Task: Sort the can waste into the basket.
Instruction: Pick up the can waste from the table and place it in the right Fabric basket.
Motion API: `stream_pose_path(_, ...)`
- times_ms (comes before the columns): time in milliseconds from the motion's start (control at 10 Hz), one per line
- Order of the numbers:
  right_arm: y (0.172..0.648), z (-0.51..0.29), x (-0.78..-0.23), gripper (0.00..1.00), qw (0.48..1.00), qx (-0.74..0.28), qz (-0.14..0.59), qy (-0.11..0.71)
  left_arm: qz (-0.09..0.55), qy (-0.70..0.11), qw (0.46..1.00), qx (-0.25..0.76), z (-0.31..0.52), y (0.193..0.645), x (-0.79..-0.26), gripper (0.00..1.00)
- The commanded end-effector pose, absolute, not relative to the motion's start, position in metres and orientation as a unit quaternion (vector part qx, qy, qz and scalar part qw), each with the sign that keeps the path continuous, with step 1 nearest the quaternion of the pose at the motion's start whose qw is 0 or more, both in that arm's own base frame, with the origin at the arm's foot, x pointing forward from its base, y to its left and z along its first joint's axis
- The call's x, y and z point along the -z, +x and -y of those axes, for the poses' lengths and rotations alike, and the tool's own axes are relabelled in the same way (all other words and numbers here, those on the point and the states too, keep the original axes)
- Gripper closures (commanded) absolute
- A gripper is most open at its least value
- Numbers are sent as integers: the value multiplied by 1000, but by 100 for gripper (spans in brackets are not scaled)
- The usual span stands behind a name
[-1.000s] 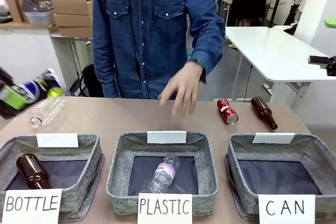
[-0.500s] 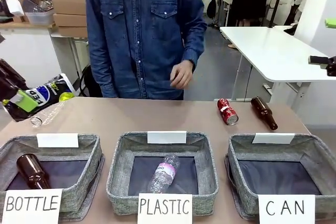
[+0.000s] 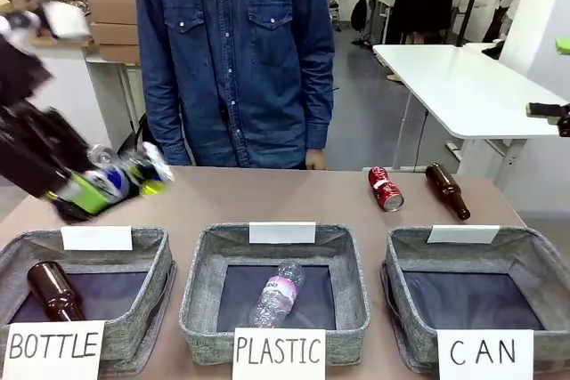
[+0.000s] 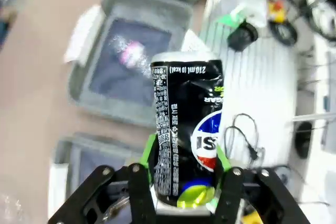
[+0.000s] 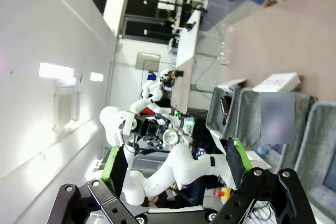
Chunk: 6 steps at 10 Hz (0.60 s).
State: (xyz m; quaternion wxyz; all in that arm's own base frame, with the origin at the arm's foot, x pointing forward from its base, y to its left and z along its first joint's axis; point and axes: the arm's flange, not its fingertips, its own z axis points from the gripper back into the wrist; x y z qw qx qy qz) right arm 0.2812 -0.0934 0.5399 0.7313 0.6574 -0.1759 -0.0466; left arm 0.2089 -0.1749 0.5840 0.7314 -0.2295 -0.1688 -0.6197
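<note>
The dark blue Pepsi can [image 3: 120,180] hangs in the air above the table's left side, over the far edge of the BOTTLE basket, with my left gripper [image 3: 105,186] shut on it. In the left wrist view the dented can [image 4: 186,140] stands between the green pads [image 4: 150,149]. A red can [image 3: 386,189] lies on the table at the back right. The grey basket [image 3: 405,260] carded "CAN" sits at the front right with nothing in it. My right gripper [image 5: 176,166] is open in the air with nothing between its fingers.
A brown glass bottle [image 3: 448,190] lies just right of the red can. The PLASTIC basket [image 3: 200,264] holds a clear bottle [image 3: 276,294]; the BOTTLE basket [image 3: 156,260] holds a brown bottle [image 3: 53,291]. A person in a denim shirt [image 3: 236,51] stands at the far edge.
My left gripper has carried the Pepsi can to the right and slightly lower. The person's hand has drawn back from over the table to their side.
</note>
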Motion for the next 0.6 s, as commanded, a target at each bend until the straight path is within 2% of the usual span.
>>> stream_pose_path(0,251,159,-542,0,756,78,161,630,208,-201,647,706,278,215,-571,55)
stream_pose_path(400,156,236,-490,0,787,105,200,574,183,-150,532,813,497,248,-533,55)
stream_pose_path(500,141,242,-477,0,780,94,222,578,194,-127,511,828,541,260,-518,55)
